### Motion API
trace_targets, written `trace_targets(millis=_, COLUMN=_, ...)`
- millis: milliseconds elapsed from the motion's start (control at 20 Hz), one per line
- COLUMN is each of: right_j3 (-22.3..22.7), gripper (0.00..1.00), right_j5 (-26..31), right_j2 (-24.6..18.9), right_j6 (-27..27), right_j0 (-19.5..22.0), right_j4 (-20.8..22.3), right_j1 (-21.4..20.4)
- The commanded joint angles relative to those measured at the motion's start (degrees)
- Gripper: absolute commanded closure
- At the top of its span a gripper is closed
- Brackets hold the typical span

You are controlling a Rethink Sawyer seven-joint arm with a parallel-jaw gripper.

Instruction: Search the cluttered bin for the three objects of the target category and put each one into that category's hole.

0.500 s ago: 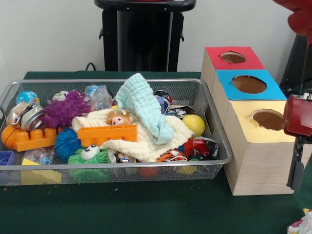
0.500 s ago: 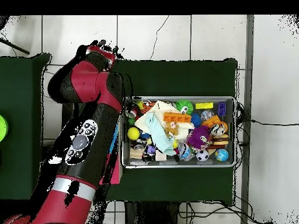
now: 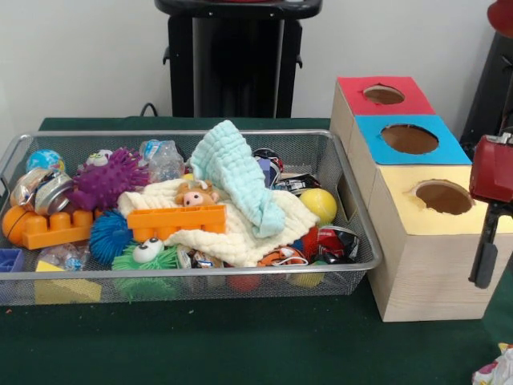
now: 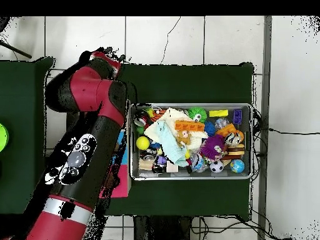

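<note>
The silver wire mesh bin (image 3: 353, 210) stands at the left and is full of toys; it also shows in the overhead view (image 4: 252, 144). A crinkly clear wrapper (image 3: 164, 158) lies at its back, and another (image 3: 62, 256) lies at its front left. A crumpled white wrapper with red and yellow blotches (image 3: 498, 370) lies on the green table outside the bin, at the bottom right corner. My gripper (image 3: 483, 261) hangs at the right edge beside the yellow box (image 3: 417, 241), and is only partly in view. In the overhead view my red arm (image 4: 94, 125) covers the boxes.
Three boxes stand in a row right of the bin: red top (image 3: 383, 96), blue top (image 3: 410, 139) and yellow top, each with a round hole. In the bin lie pale cloths (image 3: 236, 180), an orange brick (image 3: 176, 220), a purple spiky ball (image 3: 106, 180) and a yellow ball (image 3: 319, 204).
My gripper has shifted slightly right and up at the frame's edge. In the overhead view the arm has swung a little to the left. The bin's contents have not moved.
</note>
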State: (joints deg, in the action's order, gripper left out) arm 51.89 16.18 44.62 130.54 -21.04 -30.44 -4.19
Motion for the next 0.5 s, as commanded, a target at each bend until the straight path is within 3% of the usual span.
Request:
trace_targets(millis=50, right_j3=7.43, gripper=0.0, right_j5=6.17, right_j2=0.11, right_j6=22.78, right_j0=-0.4, right_j4=-6.62, right_j1=3.72)
trace_targets(millis=500, right_j3=7.27, gripper=0.0, right_j5=4.81, right_j2=1.14, right_j6=23.87, right_j0=-1.16, right_j4=-10.11, right_j1=7.06)
